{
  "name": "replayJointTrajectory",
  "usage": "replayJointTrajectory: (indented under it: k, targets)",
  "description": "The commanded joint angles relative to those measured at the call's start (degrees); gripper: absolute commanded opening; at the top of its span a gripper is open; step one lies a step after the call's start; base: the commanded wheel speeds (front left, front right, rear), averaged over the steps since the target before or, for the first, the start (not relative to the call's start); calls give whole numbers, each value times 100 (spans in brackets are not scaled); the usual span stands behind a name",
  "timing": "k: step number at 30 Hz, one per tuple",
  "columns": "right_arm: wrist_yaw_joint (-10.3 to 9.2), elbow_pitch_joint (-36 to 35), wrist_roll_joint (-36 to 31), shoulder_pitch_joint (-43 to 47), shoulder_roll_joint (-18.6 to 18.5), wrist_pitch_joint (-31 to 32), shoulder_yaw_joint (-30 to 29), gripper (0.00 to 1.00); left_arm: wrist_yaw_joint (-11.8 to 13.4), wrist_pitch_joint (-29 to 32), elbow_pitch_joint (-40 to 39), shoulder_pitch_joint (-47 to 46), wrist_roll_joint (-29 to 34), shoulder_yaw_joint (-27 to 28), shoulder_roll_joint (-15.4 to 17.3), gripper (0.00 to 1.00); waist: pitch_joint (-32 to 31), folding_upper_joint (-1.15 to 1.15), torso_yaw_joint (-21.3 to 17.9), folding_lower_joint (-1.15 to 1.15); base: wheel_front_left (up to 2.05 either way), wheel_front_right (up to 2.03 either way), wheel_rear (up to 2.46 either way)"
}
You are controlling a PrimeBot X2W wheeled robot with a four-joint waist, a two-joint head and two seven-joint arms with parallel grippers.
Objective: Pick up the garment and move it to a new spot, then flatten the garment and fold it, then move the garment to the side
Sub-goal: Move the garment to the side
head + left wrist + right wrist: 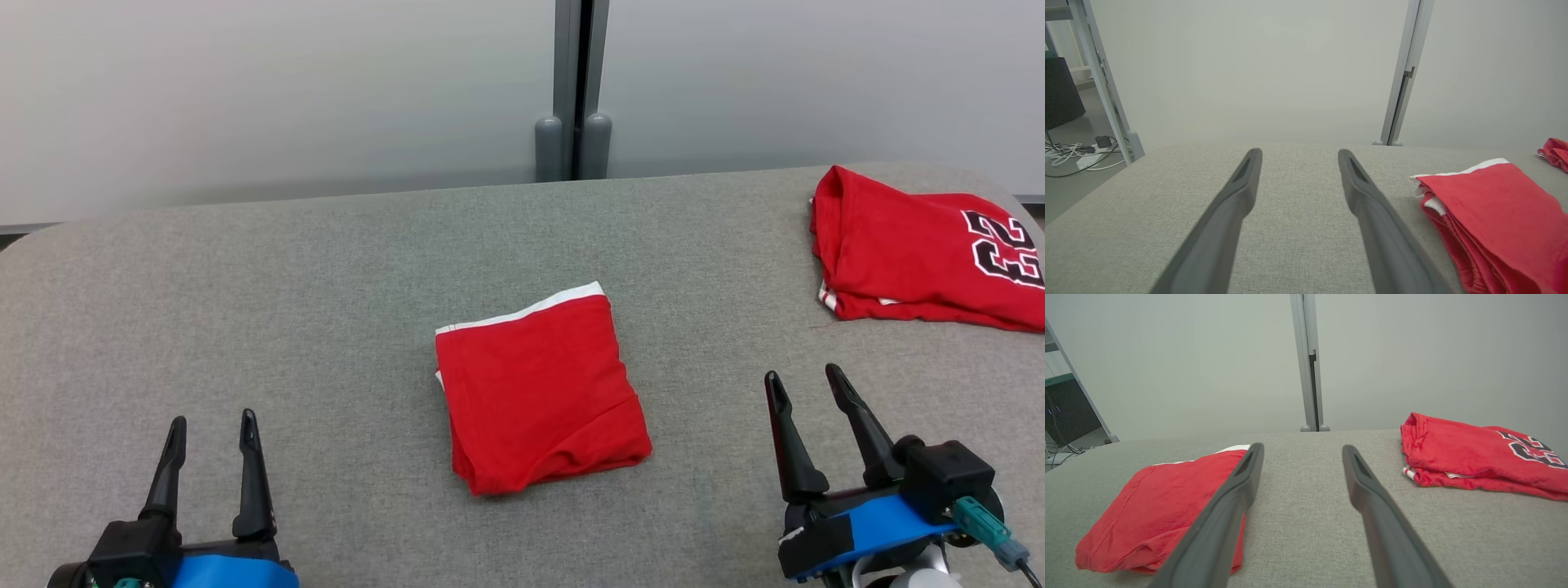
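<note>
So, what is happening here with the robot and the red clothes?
Nothing is being handled. The left gripper and the right gripper both stand open over the grey fabric-covered table. Between them lies a red garment with a white band, folded into a square. A red jersey with black numbers lies at the far right. Moving the folded garment aside seems not yet done.

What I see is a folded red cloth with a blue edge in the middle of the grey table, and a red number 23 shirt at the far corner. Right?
Not quite. The head view shows the edge of the folded red cloth is white, not blue. The rest is right: grey table, red number 23 shirt at the far corner.
</note>
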Motion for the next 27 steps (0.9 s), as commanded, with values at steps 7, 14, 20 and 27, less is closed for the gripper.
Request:
replayJointTrajectory:
  k: [7,14,20,27]
  targets:
    - [3,45,68,-173,7,43,-9,100,24,-25,7,-89,-35,-56,47,100,28,0,72,0,0,0,0]
    - [3,307,78,-968,6,287,371,100,-11,-25,93,-242,-82,-98,50,100,70,0,249,0,0,0,0]
    - [3,927,16,-1676,3,556,637,100,-38,-24,114,-379,-90,-177,32,100,216,0,494,0,0,0,0]
    - [3,1954,-103,-2035,1,722,728,100,-59,-25,135,-552,-137,-240,6,100,491,0,805,0,0,0,0]
